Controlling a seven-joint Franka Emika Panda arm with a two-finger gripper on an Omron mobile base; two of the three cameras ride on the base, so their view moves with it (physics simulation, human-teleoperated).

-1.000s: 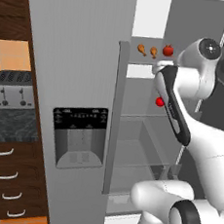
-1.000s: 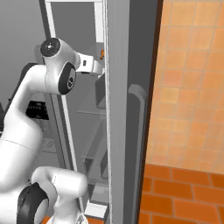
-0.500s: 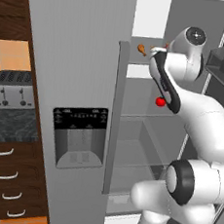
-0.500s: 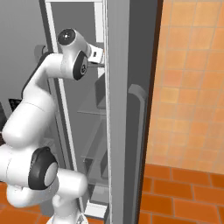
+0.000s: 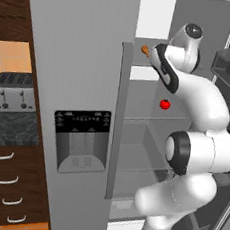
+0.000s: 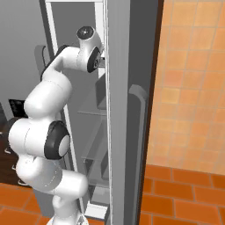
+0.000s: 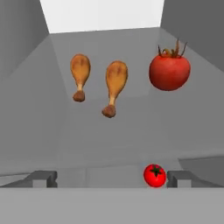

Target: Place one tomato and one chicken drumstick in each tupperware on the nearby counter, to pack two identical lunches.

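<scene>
Two brown chicken drumsticks (image 7: 80, 72) (image 7: 115, 81) lie on the upper fridge shelf, with a large red tomato (image 7: 169, 70) to their right. A second tomato (image 7: 155, 175) sits on the shelf below; it is the tomato (image 5: 164, 104) in the left base view. My gripper (image 7: 111, 179) is open and empty, short of the upper shelf and facing the drumsticks. From the left base the gripper (image 5: 154, 55) hangs beside a drumstick (image 5: 145, 50). The speckled counter (image 5: 10, 128) is at the left. The tupperware is out of view.
A silver toaster (image 5: 11, 92) stands on the counter over dark drawers (image 5: 5, 196). The grey fridge door (image 5: 82, 108) with its dispenser stands left of the open compartment. The other door (image 6: 132, 110) stands open on the right side, against an orange tiled wall (image 6: 193, 88).
The arm has folded upward and drawn in toward the upper fridge shelf, bringing the hand level with the drumsticks. The jaws have stayed open and empty.
</scene>
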